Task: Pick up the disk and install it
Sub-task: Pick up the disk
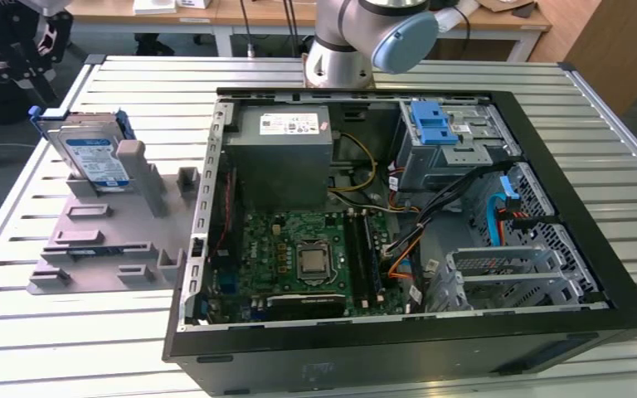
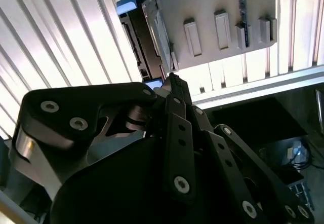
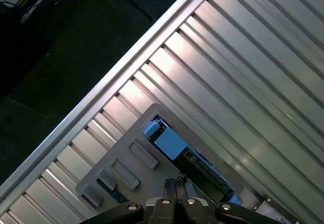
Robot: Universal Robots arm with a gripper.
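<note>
Two fingers (image 2: 174,97) pinched together, holding nothing. Just beyond the tips, disk (image 1: 92,157) parked on edge in grey stand (image 1: 109,240) on the surface (image 1: 75,348), near end hidden behind them in second wrist view.

We find a black computer case (image 1: 407,344) on a table (image 1: 75,348) of silver ribbed slats. Beside the case, the silver disk (image 1: 92,153) wears a white-and-blue label (image 1: 99,166) and blue rails (image 1: 39,118), on a plain grey stand (image 1: 109,228). Inside the case: green motherboard (image 1: 285,240), grey power supply (image 1: 283,157) with white sticker (image 1: 289,124), blue latch (image 1: 431,124). The gripper (image 3: 174,182) is black.
</note>
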